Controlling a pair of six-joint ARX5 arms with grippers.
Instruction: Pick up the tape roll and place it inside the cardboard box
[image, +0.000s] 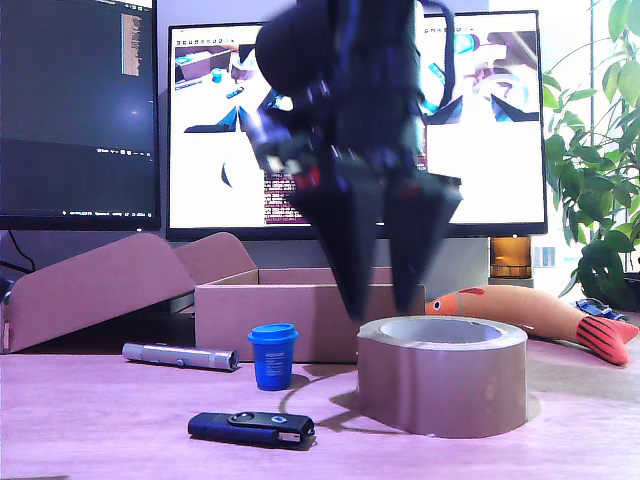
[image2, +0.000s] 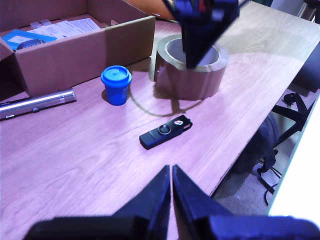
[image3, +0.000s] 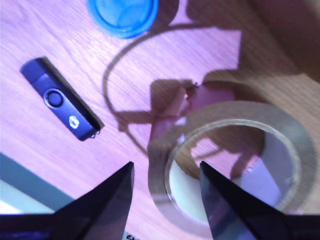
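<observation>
Hovering over the tape roll (image: 442, 376) in the exterior view: my second gripper (image: 380, 305), jaws parted, tips just above the roll's rim on the side toward the exterior view's left. Roll standing flat on the wooden table (image: 100, 420), toward the exterior view's right. Behind it and to the exterior view's left, the cardboard box (image: 270, 318), open-topped. In front of the box, a small blue cup (image: 272, 355), a silver flashlight (image: 180, 355) and, nearer the camera, a black USB stick (image: 252, 429). Orange fish toy (image: 530, 312) lying behind the roll, monitors behind everything.

Seen from the first wrist view: my first gripper (image2: 171, 172) pressed closed, fingers meeting, holding nothing, well apart from the tape roll (image2: 190, 75). Second gripper (image2: 197, 62) reaching down at the roll's hollow. Cardboard box (image2: 85, 55) beside the roll, papers inside. Blue cup (image2: 116, 85) between box and USB stick (image2: 165, 131).

Seen from the second wrist view: second gripper (image3: 165, 172) spread open, one fingertip (image3: 207, 175) over the hollow, the other outside the wall of the tape roll (image3: 225, 165); contact impossible to judge. Blue cup (image3: 124, 15) and USB stick (image3: 61, 99) nearby.
</observation>
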